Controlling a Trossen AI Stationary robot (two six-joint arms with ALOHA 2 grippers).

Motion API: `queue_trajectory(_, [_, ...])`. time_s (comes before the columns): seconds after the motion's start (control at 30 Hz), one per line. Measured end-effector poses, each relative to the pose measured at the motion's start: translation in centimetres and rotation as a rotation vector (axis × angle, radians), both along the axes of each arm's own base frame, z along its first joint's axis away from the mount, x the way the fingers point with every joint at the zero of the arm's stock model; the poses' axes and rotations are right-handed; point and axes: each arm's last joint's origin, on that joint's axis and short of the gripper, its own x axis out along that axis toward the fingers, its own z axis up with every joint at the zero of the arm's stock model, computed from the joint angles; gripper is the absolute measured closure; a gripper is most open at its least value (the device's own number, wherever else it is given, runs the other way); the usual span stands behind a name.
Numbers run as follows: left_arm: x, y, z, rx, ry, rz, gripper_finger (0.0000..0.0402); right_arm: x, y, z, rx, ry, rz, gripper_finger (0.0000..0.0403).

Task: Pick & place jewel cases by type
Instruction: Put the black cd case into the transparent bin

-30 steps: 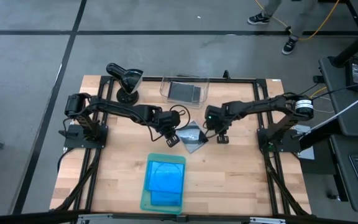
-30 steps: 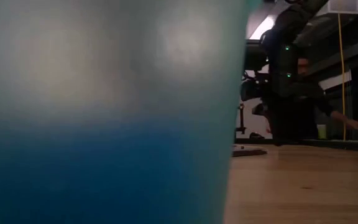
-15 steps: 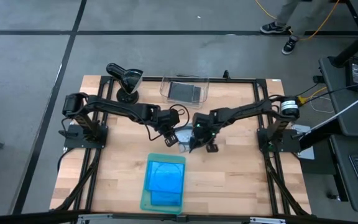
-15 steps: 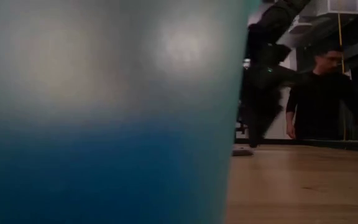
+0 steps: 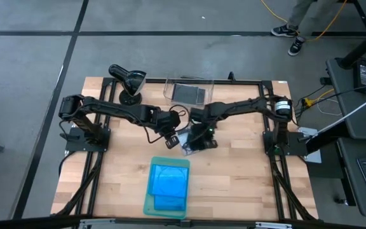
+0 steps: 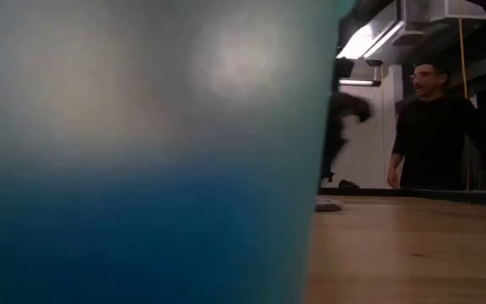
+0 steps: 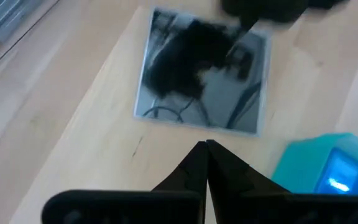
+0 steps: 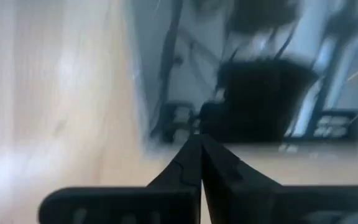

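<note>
Lying flat on the wooden table (image 5: pixel 234 172) near the green tray (image 5: pixel 150 205), a grey jewel case (image 7: pixel 204 81), both grippers (image 7: pixel 205 149) (image 8: pixel 199 142) clenched empty beside it, person (image 6: pixel 433 127) standing behind.

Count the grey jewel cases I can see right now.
3 visible: one grey jewel case flat mid-table between the shut left gripper and right gripper; two in the clear bin at. More may be stacked beneath them.
</note>
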Motion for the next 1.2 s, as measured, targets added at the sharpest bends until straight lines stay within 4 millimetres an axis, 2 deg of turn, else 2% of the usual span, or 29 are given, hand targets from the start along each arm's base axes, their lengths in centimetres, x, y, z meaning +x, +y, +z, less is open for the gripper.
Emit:
queue_trajectory(0.17, [-0.2,-0.3,0.1,0.030,0.011,-0.004,0.0400,-3.5,0.7,-2.0,0.023,0.137,-0.025,0.0390])
queue_trajectory(0.37, [-0.3,-0.2,0.2,0.053,0.017,-0.026,0.0400,-4.2,1.5,-2.9,0.042,0.106,-0.054,0.0397])
queue_trajectory(0.47, [-0.4,-0.2,0.2,0.052,0.019,-0.027,0.0400,-3.4,1.6,-2.5,0.048,0.055,-0.049,0.0394])
queue_trajectory(0.57, [-0.4,-0.2,0.2,0.052,0.024,-0.027,0.0398,-0.5,1.2,-1.7,0.034,-0.148,-0.020,0.0389])
queue_trajectory(0.67, [-0.6,-0.2,0.1,0.052,0.043,-0.027,0.0400,1.2,0.9,-1.1,0.101,-0.231,0.021,0.0391])
queue_trajectory(0.8, [-0.8,-0.2,0.3,0.044,0.051,-0.012,0.0399,3.7,-0.1,-0.4,0.084,-0.285,0.004,0.0398])
queue_trajectory(0.93, [-1.6,-0.1,0.4,0.044,0.104,0.032,0.0399,4.1,-1.4,0.3,0.023,-0.288,-0.036,0.0391])
queue_trajectory(1.07, [-3.6,0.0,0.3,0.087,0.254,0.129,0.0400,4.5,-2.6,1.5,-0.009,-0.343,-0.039,0.0388])
queue_trajectory(1.2, [-5.8,-0.6,-0.5,0.121,0.309,0.270,0.0396,4.5,-2.9,1.2,-0.027,-0.347,-0.002,0.0395])
